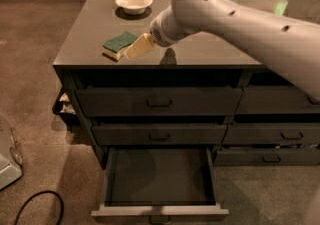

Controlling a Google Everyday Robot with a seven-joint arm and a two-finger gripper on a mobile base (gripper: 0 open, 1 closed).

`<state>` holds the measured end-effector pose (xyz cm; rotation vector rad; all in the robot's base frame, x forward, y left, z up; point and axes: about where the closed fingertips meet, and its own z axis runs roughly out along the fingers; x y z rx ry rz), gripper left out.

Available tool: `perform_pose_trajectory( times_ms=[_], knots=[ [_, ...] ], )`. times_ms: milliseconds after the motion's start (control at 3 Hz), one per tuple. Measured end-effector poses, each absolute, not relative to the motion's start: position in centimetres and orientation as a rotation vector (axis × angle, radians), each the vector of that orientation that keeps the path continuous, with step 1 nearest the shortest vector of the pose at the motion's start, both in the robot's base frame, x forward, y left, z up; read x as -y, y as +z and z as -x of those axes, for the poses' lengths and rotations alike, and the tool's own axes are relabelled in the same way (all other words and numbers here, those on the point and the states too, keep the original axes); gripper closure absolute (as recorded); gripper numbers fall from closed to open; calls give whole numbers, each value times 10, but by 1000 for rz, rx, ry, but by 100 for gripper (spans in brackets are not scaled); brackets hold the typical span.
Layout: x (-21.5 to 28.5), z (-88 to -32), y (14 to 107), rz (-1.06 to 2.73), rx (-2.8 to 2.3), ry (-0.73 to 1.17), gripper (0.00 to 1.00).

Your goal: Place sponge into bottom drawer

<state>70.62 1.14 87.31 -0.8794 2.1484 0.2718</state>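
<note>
Since the sponge (118, 43) looks light, soft foam, take it across its narrow sides; it lies on the countertop (86, 39), just at nine o'clock of the gripper (138, 47), whose state I cannot tell.

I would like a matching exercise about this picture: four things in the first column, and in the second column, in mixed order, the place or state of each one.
Column 1
1. sponge
2. white bowl
3. bottom drawer
4. gripper

Column 2
a. pulled out
b. just beside the sponge, low over the countertop
c. far back on the countertop
d. near the countertop's front edge, green side up

Pairs: 1-d, 2-c, 3-a, 4-b.
</note>
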Motion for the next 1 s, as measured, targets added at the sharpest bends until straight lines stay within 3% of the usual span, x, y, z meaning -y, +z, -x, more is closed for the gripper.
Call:
perform_pose_trajectory(
  times_ms=[333,1000],
  knots=[
    [-42,-735,869,821,-2101,287,0],
    [-81,-738,870,779,-2076,465,0]
  ],
)
